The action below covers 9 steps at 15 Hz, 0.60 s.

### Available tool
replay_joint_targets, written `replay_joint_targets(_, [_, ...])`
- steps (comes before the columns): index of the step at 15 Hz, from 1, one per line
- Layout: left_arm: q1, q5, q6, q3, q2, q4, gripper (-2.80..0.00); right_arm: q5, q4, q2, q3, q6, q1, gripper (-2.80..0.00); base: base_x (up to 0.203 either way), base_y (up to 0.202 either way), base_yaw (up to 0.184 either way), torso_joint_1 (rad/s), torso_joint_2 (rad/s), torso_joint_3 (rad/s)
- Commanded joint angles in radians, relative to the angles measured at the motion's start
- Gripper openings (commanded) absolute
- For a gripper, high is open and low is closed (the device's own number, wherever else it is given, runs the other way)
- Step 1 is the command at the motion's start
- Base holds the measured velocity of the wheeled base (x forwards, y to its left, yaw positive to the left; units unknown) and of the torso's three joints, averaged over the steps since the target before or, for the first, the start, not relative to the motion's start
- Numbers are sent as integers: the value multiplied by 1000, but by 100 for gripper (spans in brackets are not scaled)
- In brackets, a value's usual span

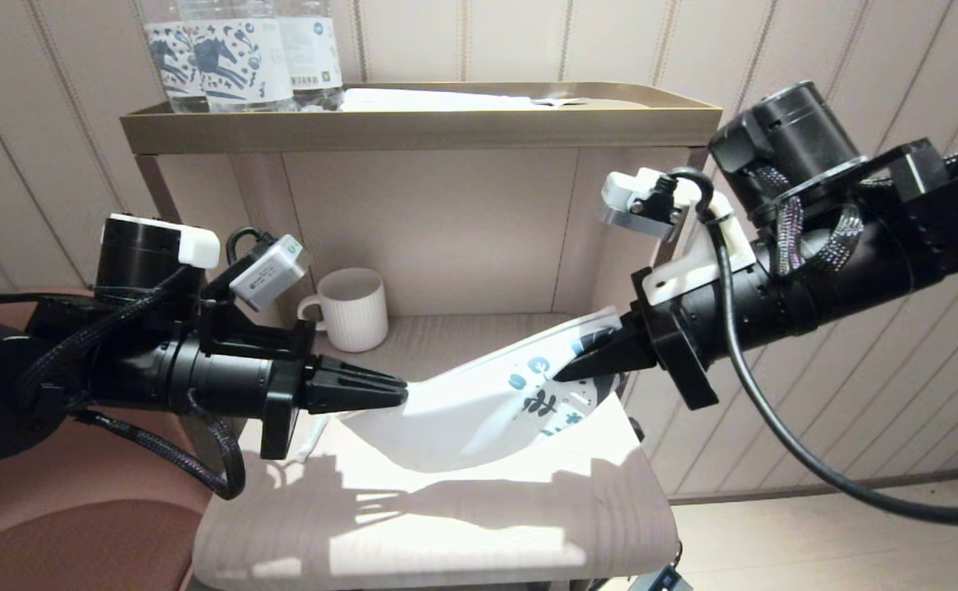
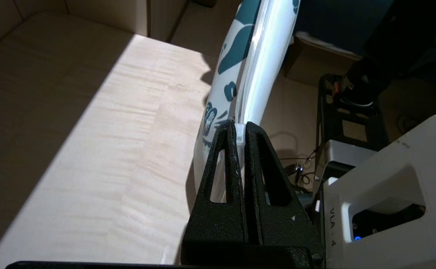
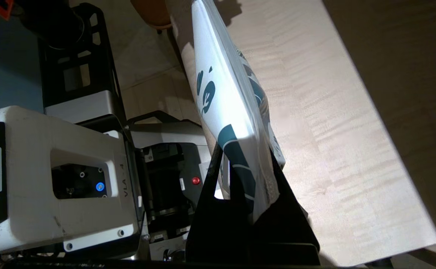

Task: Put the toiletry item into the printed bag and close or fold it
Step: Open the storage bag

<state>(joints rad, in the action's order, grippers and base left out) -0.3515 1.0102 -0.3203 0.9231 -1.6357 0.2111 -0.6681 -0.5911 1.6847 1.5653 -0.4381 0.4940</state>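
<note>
Holding the printed bag (image 1: 479, 402) stretched between us, we see it hang just above the lit bench (image 1: 446, 525), near its front edge. Our left claw (image 1: 401, 394) is clamped on the white zip slider (image 2: 240, 134) at the bag's plain end; our right claw (image 1: 562, 373) pinches the leaf-printed end, raised higher. Toward the back left corner stands a white mug (image 1: 351, 308). On the shelf above stand printed bottles (image 1: 232, 53).
</note>
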Motion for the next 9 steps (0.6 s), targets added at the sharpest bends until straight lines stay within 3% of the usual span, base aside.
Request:
replay_joint_targets(1, [0, 5, -2, 0, -12, 2, -280, -5, -3, -13, -2, -2, -12, -280, 0, 0, 0, 0, 0, 0])
replay_joint_targets(9, [0, 5, -2, 11, -29, 8, -280, -30, 2, -48, -22, -7, -54, -280, 0, 0, 0, 0, 0, 0])
